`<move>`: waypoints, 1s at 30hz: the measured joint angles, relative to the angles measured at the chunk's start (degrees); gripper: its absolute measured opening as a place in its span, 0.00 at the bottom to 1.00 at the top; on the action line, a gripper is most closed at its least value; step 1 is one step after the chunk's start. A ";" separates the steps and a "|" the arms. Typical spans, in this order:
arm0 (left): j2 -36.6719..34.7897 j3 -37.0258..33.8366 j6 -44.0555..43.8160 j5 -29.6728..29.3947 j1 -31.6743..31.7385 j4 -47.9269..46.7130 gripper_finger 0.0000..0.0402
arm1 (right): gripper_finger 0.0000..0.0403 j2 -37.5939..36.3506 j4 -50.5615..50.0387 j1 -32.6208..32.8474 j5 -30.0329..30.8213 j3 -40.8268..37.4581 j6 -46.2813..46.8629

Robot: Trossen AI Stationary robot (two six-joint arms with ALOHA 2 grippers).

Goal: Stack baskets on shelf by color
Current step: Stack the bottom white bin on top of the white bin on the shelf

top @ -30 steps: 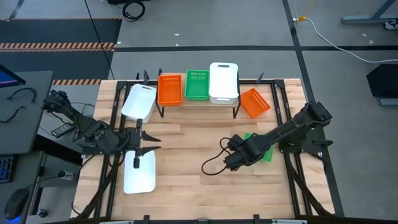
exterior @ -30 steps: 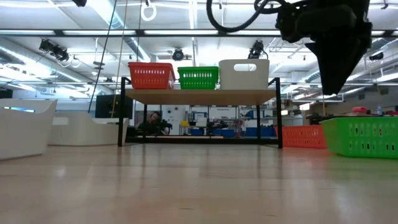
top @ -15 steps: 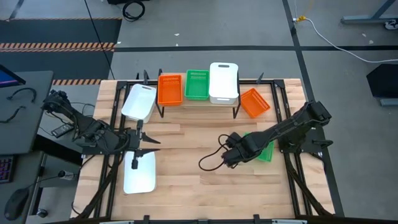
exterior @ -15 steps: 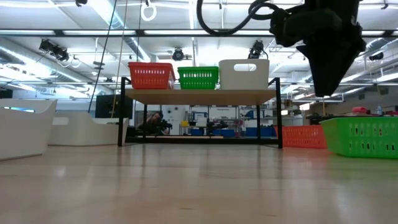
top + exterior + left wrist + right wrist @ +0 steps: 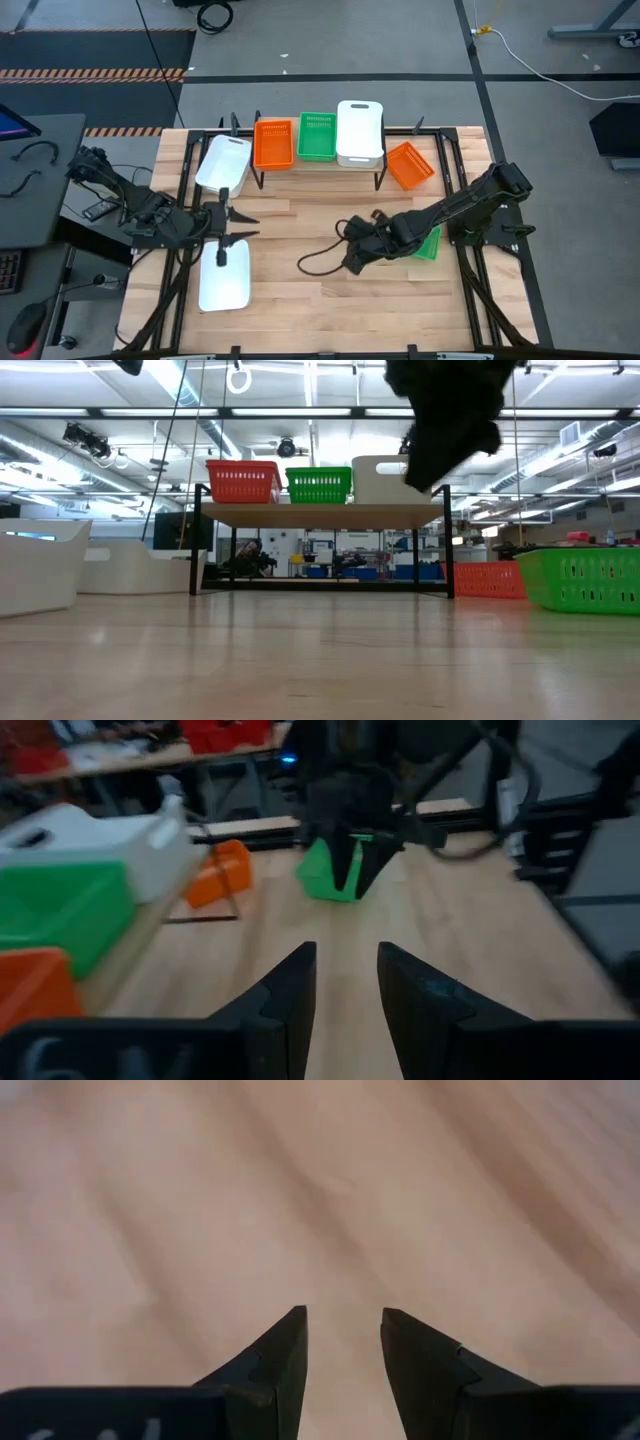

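Note:
On the shelf [image 5: 400, 158] stand an orange basket [image 5: 272, 143], a green one [image 5: 318, 136] and a white one [image 5: 360, 131], side by side. On the table lie a white basket [image 5: 224, 163] by the shelf's left end, another white one [image 5: 224, 275] near the left edge, an orange one [image 5: 410, 165] and a green one [image 5: 430, 244] on the right. My right gripper [image 5: 350, 264] hangs open over bare wood at mid-table, left of that green basket [image 5: 340, 880]. My left gripper [image 5: 240, 224] is open, between the two white baskets.
A black cable loops off the right arm [image 5: 318, 266] above the tabletop. Black frame rails [image 5: 188, 180] run along the left and right sides of the table. Bare wood [image 5: 300, 230] lies between the two grippers, in front of the shelf [image 5: 320, 515].
My right gripper has moved toward the table's left, away from the green basket on the right, holding nothing; its cable loop has swung along with it. The baskets have stayed where they were.

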 joint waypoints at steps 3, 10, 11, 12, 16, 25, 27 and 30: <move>0.31 0.00 -2.57 1.13 -1.06 -0.09 0.29 | 0.33 0.00 7.75 1.15 -0.60 0.00 -5.88; 6.39 0.32 -16.80 4.64 -2.05 -9.87 0.29 | 0.33 0.01 10.57 1.75 -0.65 0.00 -11.70; 7.40 0.64 -19.54 5.78 -2.45 -12.24 0.29 | 0.33 0.02 10.18 1.98 -0.65 0.00 -11.65; 8.51 1.29 -22.30 6.78 -2.87 -15.11 0.29 | 0.33 0.00 9.95 2.35 -0.67 0.00 -11.55; 12.52 6.32 -31.03 8.12 -5.04 -26.50 0.29 | 0.33 0.02 8.75 4.22 -1.11 0.00 -12.37; 23.72 24.42 -39.25 20.62 -10.64 -41.65 0.29 | 0.33 0.02 2.39 7.68 -1.15 0.00 -14.03; 27.60 27.57 -40.12 22.71 -12.04 -43.08 0.29 | 0.33 0.02 1.66 8.07 -0.88 0.00 -14.92; 33.33 30.69 -43.07 25.36 -13.66 -47.10 0.29 | 0.33 0.02 1.71 8.24 -0.05 0.00 -16.53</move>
